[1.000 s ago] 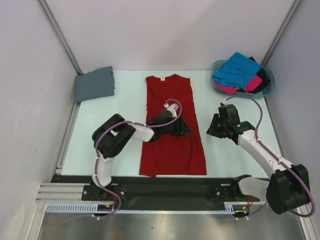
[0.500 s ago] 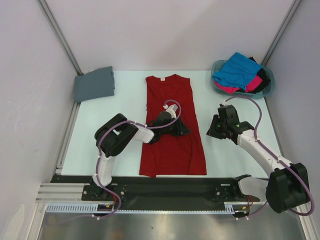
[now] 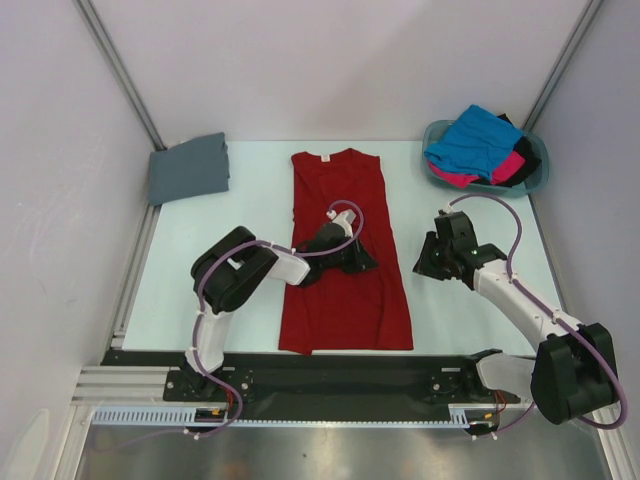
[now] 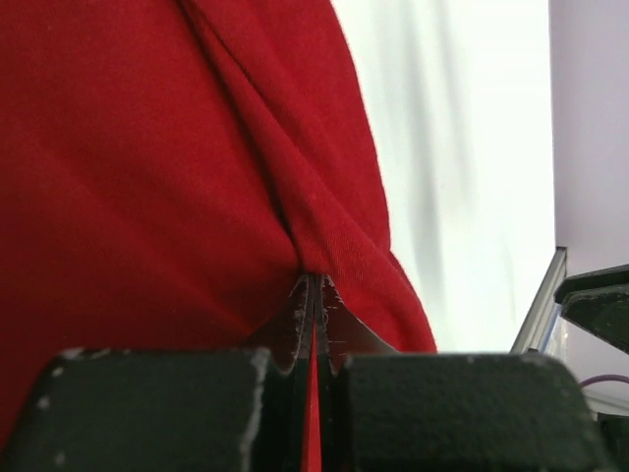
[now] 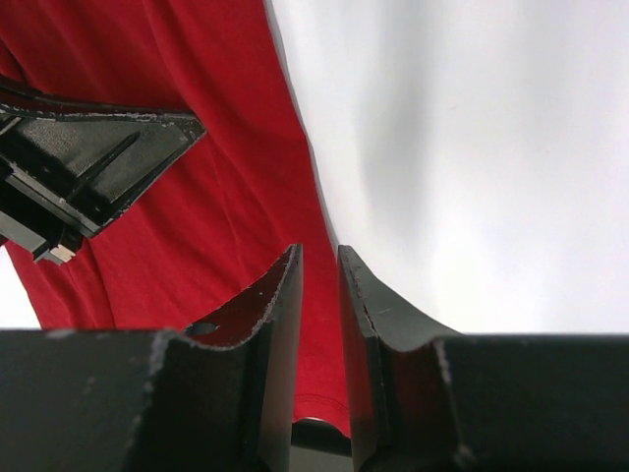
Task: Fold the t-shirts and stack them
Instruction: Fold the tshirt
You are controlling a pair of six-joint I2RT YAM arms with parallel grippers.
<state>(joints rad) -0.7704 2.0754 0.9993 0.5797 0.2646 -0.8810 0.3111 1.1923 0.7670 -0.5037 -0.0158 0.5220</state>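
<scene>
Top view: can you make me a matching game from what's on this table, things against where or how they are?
1 red t-shirt
2 grey t-shirt
3 teal basket
4 left gripper

A folded, far left corner
B shut, pinching red fabric
C spread flat, mid-table
D far right, heaped with shirts

Pairs: 1-C, 2-A, 3-D, 4-B

Pale lilac walls (image 3: 330,60) enclose a light mint table (image 3: 260,190); aluminium rails (image 3: 112,60) frame it.
</scene>
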